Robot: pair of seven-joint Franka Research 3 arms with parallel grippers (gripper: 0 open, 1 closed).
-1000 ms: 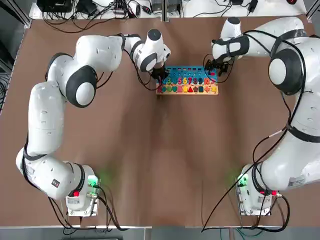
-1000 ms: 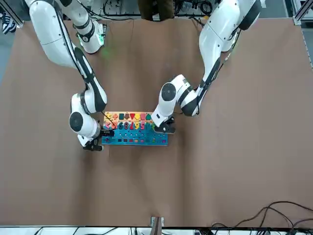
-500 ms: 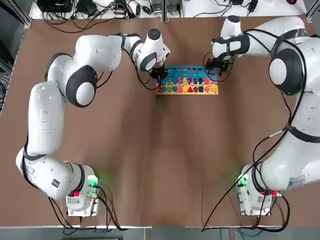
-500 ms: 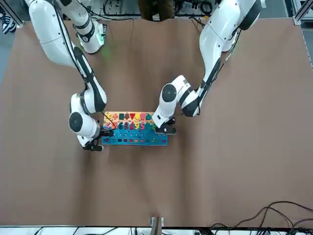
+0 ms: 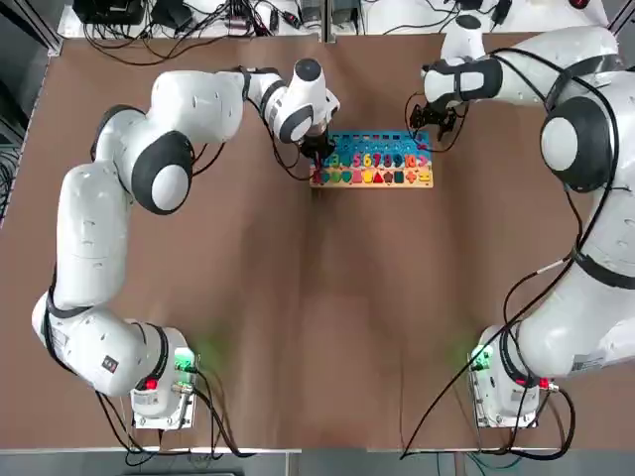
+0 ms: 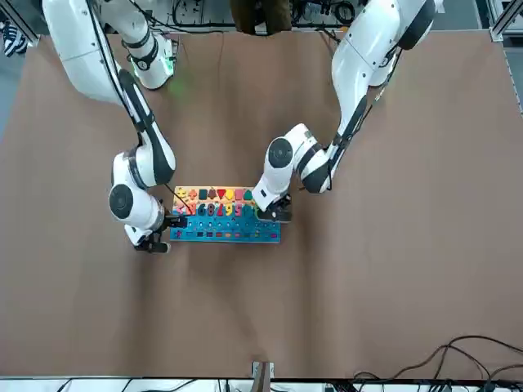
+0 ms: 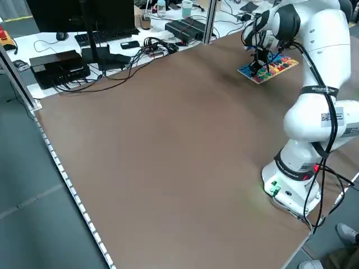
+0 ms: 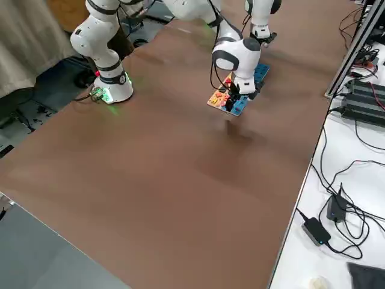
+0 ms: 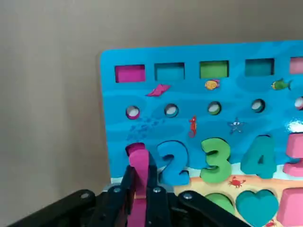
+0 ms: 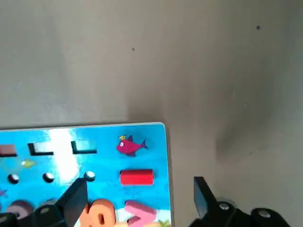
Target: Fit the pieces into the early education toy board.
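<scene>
The early education toy board (image 5: 372, 140) lies flat at the far middle of the table, blue part away from the arms' bases, tan strip nearer. My left gripper (image 5: 319, 149) is at the board's left end, shut on a pink piece (image 9: 138, 161) that stands upright by the slot beside the blue numeral 2. My right gripper (image 5: 434, 124) hangs open and holds nothing, just off the board's far right corner. In the right wrist view a red piece (image 10: 136, 177) sits in a slot on the board (image 10: 94, 137), with an orange numeral (image 10: 94, 213) and a pink piece (image 10: 139, 212) below it.
Brown tabletop (image 5: 327, 297) stretches wide on all sides of the board. Cables and electronics (image 5: 198, 15) lie along the far edge beyond the table. The two arm bases (image 5: 164, 392) stand at the near edge.
My right gripper has drawn back from the board's right end toward the far edge. The left gripper has stayed in place with the pink piece.
</scene>
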